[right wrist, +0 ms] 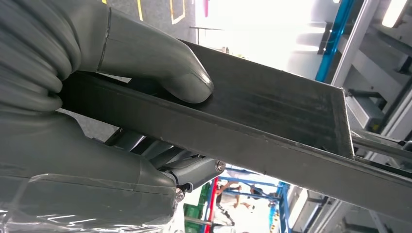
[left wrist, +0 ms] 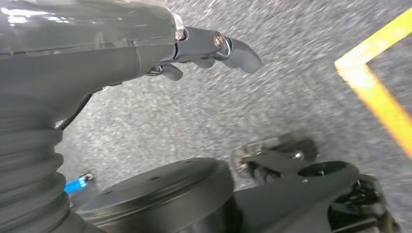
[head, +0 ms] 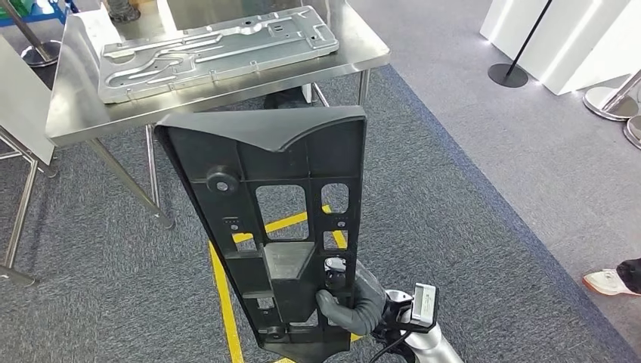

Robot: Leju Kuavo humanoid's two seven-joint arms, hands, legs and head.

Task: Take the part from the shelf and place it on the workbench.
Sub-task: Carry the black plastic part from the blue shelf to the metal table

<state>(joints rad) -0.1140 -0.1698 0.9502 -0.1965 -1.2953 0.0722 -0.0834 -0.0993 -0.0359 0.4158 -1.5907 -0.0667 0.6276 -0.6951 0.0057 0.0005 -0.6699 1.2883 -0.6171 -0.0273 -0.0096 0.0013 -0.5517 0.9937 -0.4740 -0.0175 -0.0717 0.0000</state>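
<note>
Now black plastic part (head: pixel 283 227) upright in my right hand (head: pixel 351 306), thumb and fingers clamped on its right edge near the bottom, above grey carpet (head: pixel 469 227) and short of steel workbench (head: pixel 75 121) carrying metal panel (head: pixel 219 49). Left hand (left wrist: pixel 204 46) holds nothing, fingers loosely curled.

Right robot hand (head: pixel 349 305) — grey rubbery skin, thick thumb, ribbed cover, silver forearm with a black cable; left robot hand (left wrist: pixel 209 48) — darker fingers, small screws.

Part (head: pixel 280 227) — before workbench (head: pixel 75 113)
</note>
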